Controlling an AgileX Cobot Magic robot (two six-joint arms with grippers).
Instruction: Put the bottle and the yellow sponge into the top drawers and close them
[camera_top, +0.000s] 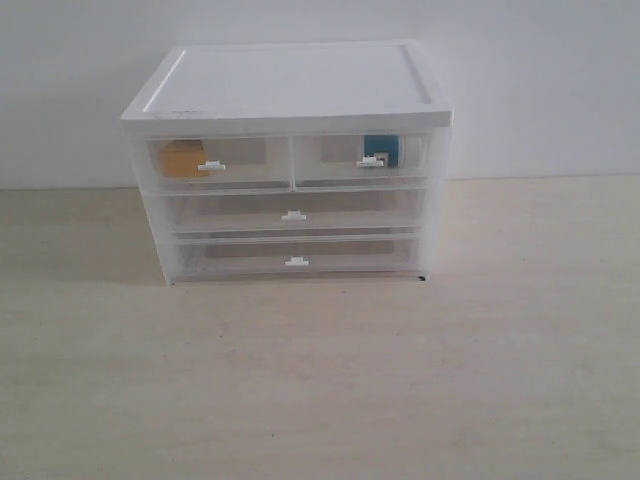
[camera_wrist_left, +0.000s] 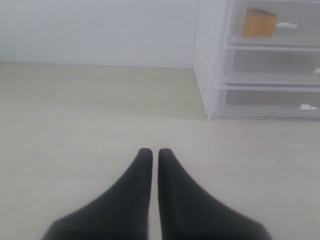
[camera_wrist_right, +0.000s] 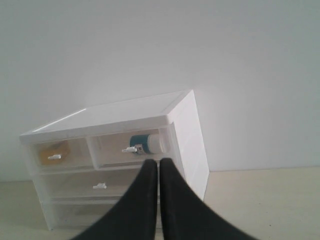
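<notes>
The white-topped cabinet (camera_top: 290, 85) stands at the back of the table. Its two top drawers are pushed in flush. Inside the left top drawer (camera_top: 250, 165) sits the yellow sponge (camera_top: 180, 160), also seen as the sponge (camera_wrist_left: 258, 22) in the left wrist view. The bottle (camera_top: 380, 152) lies on its side in the right top drawer (camera_top: 330, 160); the bottle (camera_wrist_right: 147, 143) shows its teal label there. My left gripper (camera_wrist_left: 151, 151) is shut and empty over bare table, left of the cabinet. My right gripper (camera_wrist_right: 158, 162) is shut and empty, raised in front of the cabinet. Neither arm shows in the exterior view.
Two full-width drawers (camera_top: 293, 215) (camera_top: 296, 260) sit shut below the top pair. A pale wall (camera_top: 540, 80) rises behind the cabinet. Light wood tabletop (camera_top: 320, 380) stretches in front of and beside the cabinet.
</notes>
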